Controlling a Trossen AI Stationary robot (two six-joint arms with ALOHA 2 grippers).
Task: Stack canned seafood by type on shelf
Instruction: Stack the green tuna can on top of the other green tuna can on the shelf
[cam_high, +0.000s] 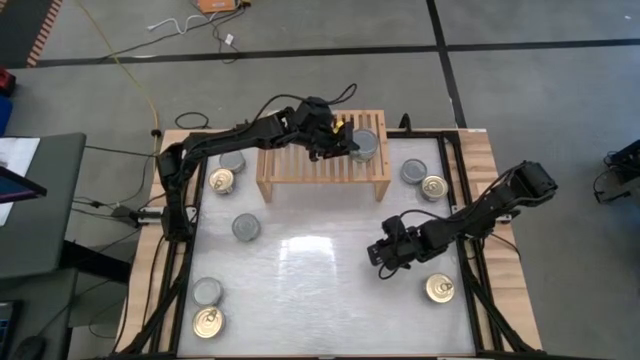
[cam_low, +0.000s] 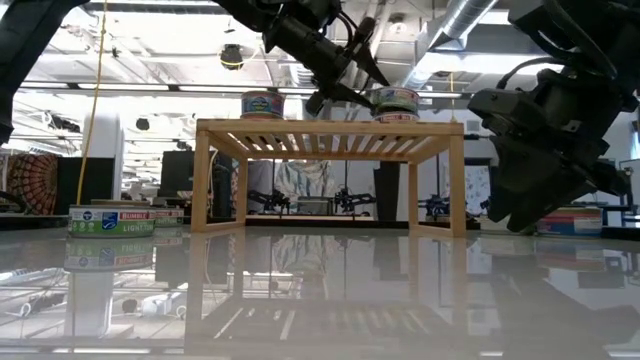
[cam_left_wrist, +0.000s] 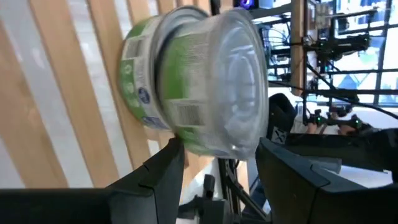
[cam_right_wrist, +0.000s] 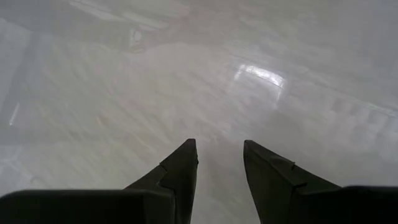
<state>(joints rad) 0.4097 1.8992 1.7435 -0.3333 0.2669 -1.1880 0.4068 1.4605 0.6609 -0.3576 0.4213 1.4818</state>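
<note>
Nearby, another can (cam_low: 262, 104) shares the shelf (cam_low: 330, 133).

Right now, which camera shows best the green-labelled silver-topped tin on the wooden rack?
The left wrist view: the green-labelled tin fills it. The high view shows only its top; the low view, its side; the right wrist view, nothing.

The shelf (cam_high: 322, 175) stands at the far middle of the tabletop (cam_high: 320, 290). Two cans sit on it: one at its right end (cam_high: 366, 145), another toward its left (cam_low: 262, 104). Loose cans lie left (cam_high: 221, 181) and right (cam_high: 433, 187) of it.
</note>
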